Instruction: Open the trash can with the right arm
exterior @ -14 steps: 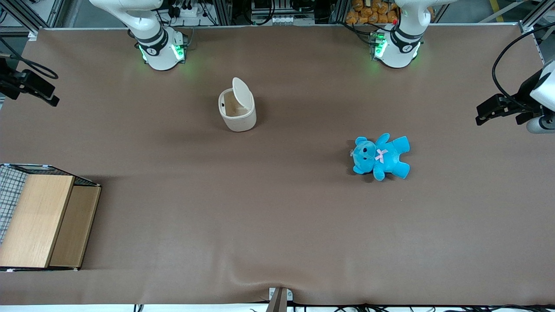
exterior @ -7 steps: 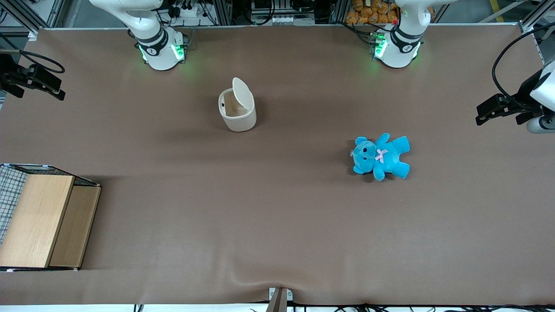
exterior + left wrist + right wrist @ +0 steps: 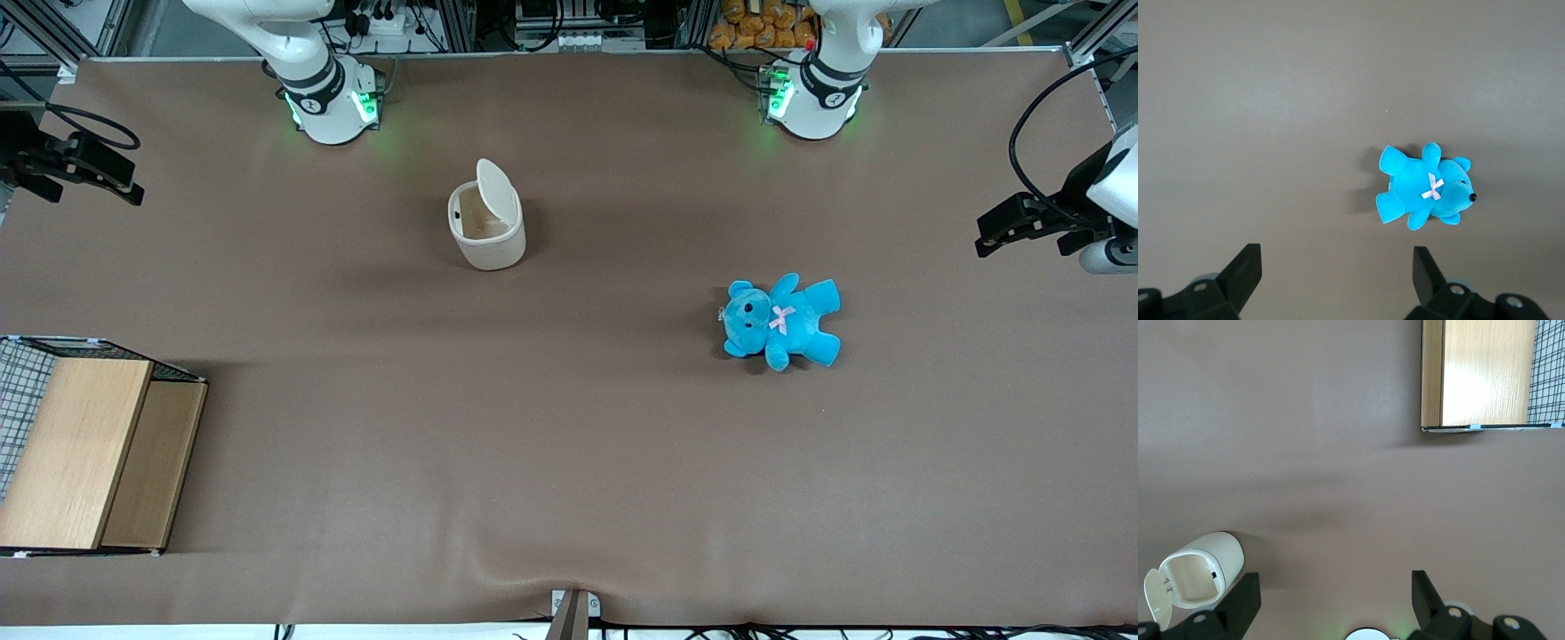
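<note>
The off-white trash can [image 3: 486, 233] stands upright on the brown table, its flip lid [image 3: 496, 185] raised and its inside showing. It also shows in the right wrist view [image 3: 1203, 573], lid [image 3: 1156, 598] swung up. My right gripper [image 3: 105, 174] hangs high over the table edge at the working arm's end, far from the can and touching nothing. In the right wrist view the gripper [image 3: 1335, 590] is open, its two black fingers [image 3: 1245, 595] wide apart with only bare table between them.
A wooden box with a wire-mesh side [image 3: 84, 453] sits at the working arm's end, nearer the front camera; it also shows in the right wrist view [image 3: 1485, 373]. A blue teddy [image 3: 781, 320] lies toward the parked arm's end.
My right gripper has drifted a little farther from the front camera and slightly in over the table. The trash can, lid up, has not moved.
</note>
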